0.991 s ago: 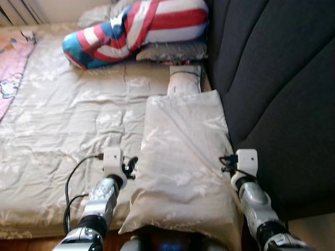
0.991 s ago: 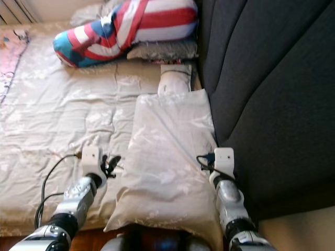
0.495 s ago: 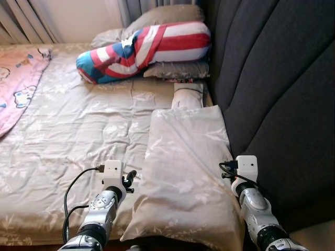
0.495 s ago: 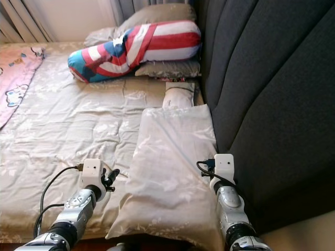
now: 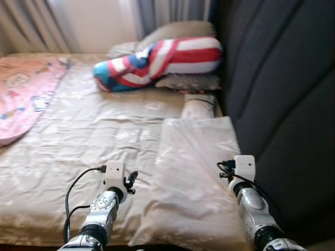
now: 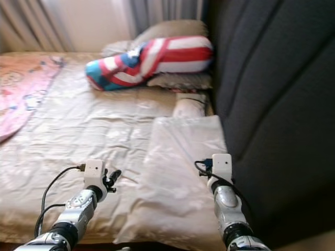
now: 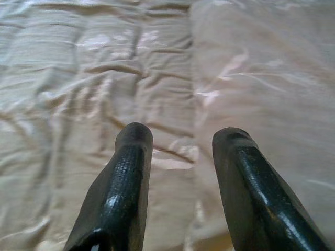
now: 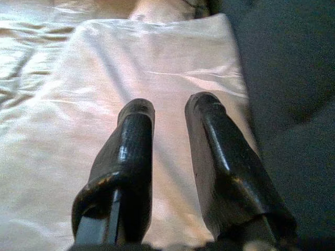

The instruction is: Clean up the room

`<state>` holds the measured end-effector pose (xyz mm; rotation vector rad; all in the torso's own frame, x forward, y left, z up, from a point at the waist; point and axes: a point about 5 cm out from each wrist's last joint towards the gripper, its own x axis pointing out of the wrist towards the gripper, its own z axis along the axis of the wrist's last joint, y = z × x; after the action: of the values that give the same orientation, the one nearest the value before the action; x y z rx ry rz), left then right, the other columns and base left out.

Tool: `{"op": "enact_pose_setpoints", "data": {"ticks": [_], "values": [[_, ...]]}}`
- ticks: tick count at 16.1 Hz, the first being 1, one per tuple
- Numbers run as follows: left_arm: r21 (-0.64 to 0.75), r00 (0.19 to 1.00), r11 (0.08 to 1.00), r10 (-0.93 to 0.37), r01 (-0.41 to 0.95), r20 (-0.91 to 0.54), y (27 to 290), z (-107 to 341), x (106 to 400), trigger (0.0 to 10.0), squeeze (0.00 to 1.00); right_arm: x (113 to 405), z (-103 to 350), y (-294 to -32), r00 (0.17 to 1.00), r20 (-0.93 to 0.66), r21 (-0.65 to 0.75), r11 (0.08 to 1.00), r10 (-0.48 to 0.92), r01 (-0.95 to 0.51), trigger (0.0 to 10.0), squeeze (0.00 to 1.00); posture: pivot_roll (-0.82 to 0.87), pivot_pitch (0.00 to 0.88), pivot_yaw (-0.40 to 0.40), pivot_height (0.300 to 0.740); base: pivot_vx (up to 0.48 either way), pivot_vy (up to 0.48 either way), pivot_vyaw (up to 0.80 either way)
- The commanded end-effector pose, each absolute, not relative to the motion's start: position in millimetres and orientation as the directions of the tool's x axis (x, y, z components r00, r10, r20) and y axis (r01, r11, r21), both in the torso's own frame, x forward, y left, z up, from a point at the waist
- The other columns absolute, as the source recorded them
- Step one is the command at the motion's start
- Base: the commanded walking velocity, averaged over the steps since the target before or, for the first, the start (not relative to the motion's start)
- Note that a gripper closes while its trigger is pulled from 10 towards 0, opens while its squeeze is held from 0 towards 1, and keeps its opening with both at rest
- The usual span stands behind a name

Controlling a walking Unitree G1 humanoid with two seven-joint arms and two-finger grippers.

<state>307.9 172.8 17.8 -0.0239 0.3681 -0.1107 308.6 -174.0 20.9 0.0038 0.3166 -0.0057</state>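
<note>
So the bed (image 5: 78, 136) is taking up most of the room and the dark headboard (image 5: 282, 94) is running along its right side. One big beige pillow (image 5: 196, 172) is lying flat against it, probably just set in its spot. One striped bolster (image 5: 157, 60) is sitting piled on a grey pillow (image 6: 180, 81) at the far end, one pink blanket (image 5: 23, 97) is bunching at the left. Left tool (image 7: 180, 138) and right tool (image 8: 170, 110) are both hovering spread apart, holding nothing, flanking the beige pillow

Both silver arms reached forward, level. The left hand (image 7: 180, 180) was spread, empty. The right hand (image 8: 170, 151) too stood parted, holding nothing.
</note>
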Motion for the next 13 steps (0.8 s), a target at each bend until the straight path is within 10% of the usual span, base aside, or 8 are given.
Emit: {"op": "enact_pose_setpoints", "data": {"ticks": [1, 13], "values": [[-0.023, 0.923, 0.993, -0.114, 0.113, -0.368, 175.0, 16.5, 306.8, 10.0, 0.00, 309.1, 20.6, -171.9, 0.949, -0.316, -0.003, 1.000, 0.001, -0.002, 10.0, 0.00, -0.03, 0.045, 0.013, 0.740, 0.000, 0.270, 0.00], [-0.027, 0.928, 0.994, -0.107, 0.105, -0.357, 176.4, 20.6, 310.5, 10.0, 0.00, 310.0, 22.6, -175.0, 0.952, -0.306, 0.012, 1.000, 0.008, -0.004, 10.0, 0.00, -0.02, 0.095, 0.017, 0.740, 0.000, 0.277, 0.25]]}}
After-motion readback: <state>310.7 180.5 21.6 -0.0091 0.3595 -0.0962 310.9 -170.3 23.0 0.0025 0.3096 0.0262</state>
